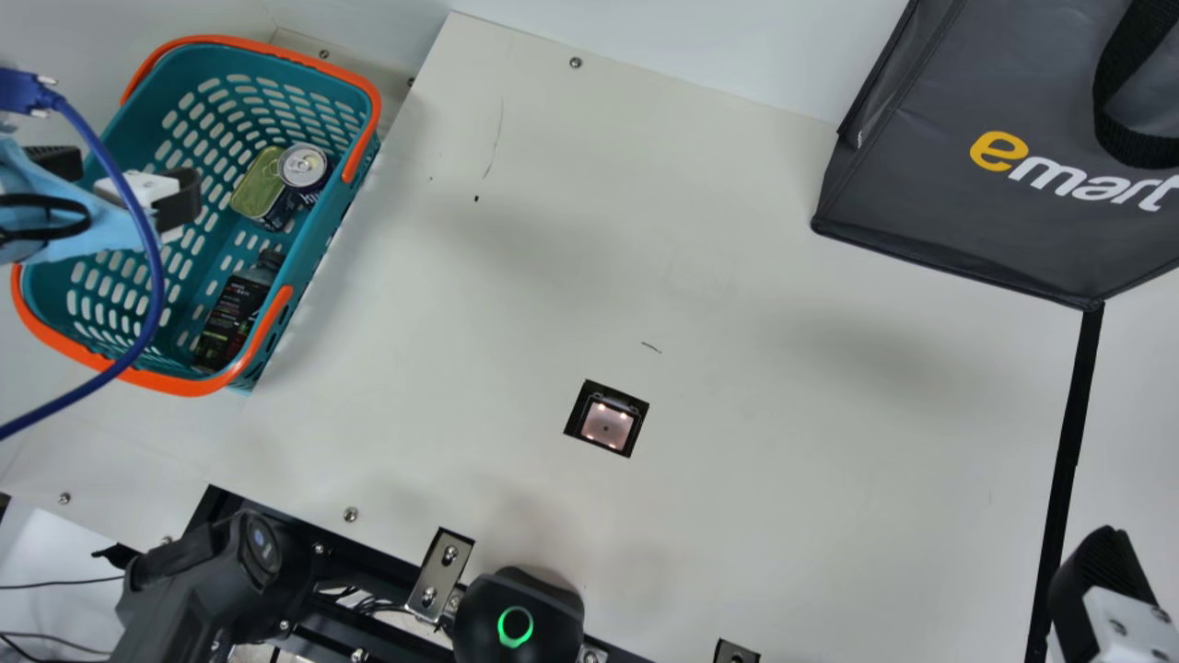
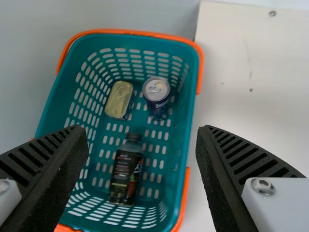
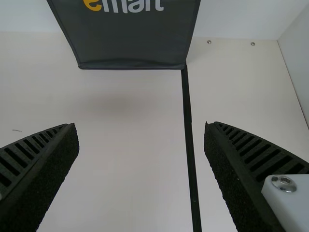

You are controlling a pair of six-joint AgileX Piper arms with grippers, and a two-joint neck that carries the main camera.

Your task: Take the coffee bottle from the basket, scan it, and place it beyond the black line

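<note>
While the coffee bottle (image 2: 126, 176) lies on its side on the floor of the teal basket (image 1: 343, 198), its cap towards a drink can (image 2: 156, 96) and a flat tin (image 2: 119, 100), the left tool (image 1: 122, 181) hangs above that basket; its ribbed fingers are spread, with nothing between them. The can stands upright, the tin just beside it; the basket, with orange handles, sits at the left end of the surface (image 1: 783, 239) in the main view.

The surface is cream, with screws (image 1: 576, 63) near its edges; it bears a thin scratch-like mark (image 1: 495, 138), a small dark speck (image 1: 476, 199) and a short curved mark (image 1: 651, 347); a square opening nearer the front holds a lit scanner (image 1: 606, 425). Metal brackets (image 1: 440, 575) are fitted along the near edge, over a black frame; a black unit (image 1: 516, 635) there displays a green ring.

At the far side stands a dark grey bag (image 1: 958, 221), a pale wall (image 1: 718, 41) behind it; the black line (image 1: 1073, 424) runs from the bag's lower corner towards the near side; the right tool (image 1: 1105, 575) is near that line, its fingers spread and empty.
</note>
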